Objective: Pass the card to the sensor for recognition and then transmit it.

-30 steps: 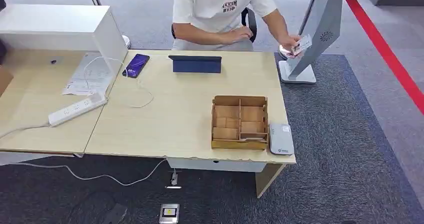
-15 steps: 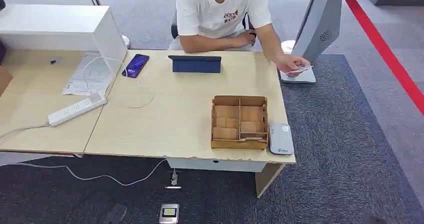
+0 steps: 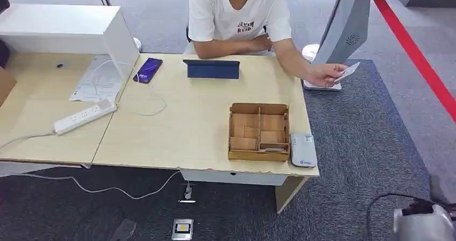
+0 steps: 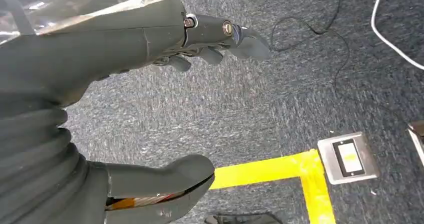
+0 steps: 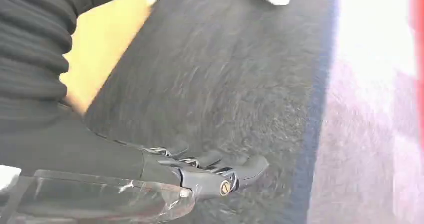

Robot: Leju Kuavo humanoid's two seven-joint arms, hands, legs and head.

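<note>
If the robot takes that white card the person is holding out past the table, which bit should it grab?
Probably the free outer end of the card, the corner tilted up and away from the person's hand, which pinches the nearer end. Coming from the robot's right side, over the carpet, looks best: that end sticks out past the table edge with nothing around it. The right hand holds nothing.

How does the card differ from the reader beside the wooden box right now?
The card is white and thin, held off the table in the person's hand past the desk's right edge. The card reader is grey and thicker, lying flat on the desk against the wooden box. Both are flat rectangles.
</note>
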